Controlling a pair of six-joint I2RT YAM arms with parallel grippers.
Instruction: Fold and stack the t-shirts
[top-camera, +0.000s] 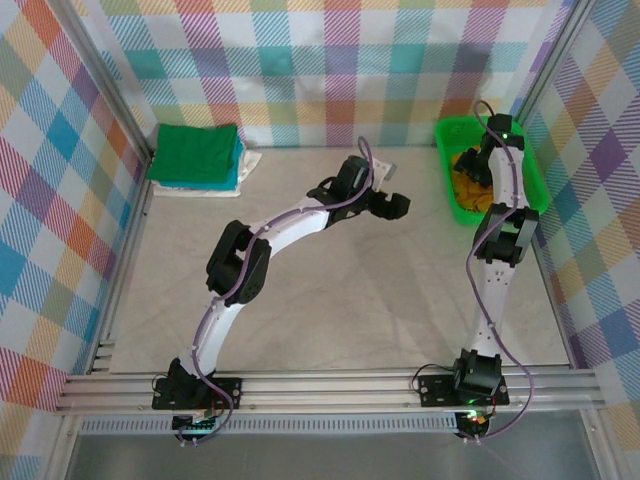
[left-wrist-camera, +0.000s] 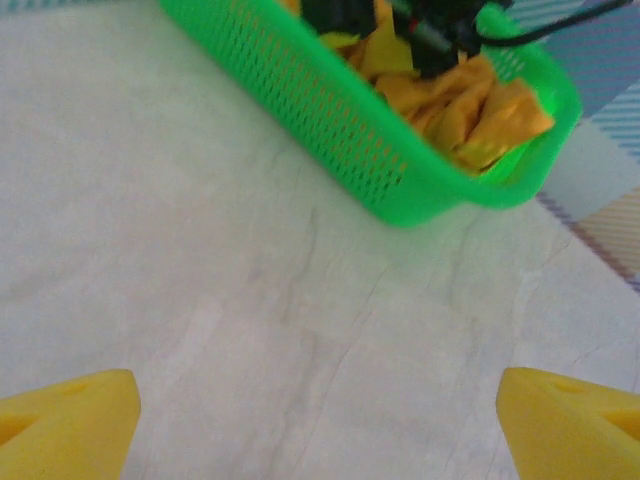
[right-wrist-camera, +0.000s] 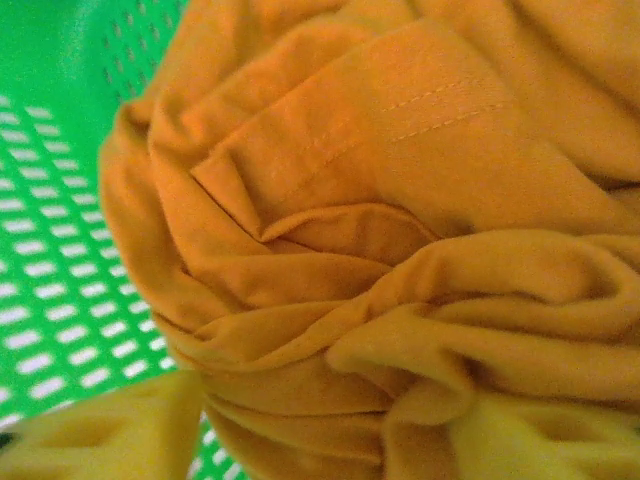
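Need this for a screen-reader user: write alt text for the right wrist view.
A crumpled yellow shirt lies bunched in a green tray. The tool's yellow fingers flank a fold at the bottom edge.

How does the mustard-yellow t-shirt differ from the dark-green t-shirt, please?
The mustard-yellow t-shirt is crumpled, the dark-green t-shirt folded flat. The yellow one sits in the green mesh tray, far right; the green one tops a stack, far left. Both are soft cloth.
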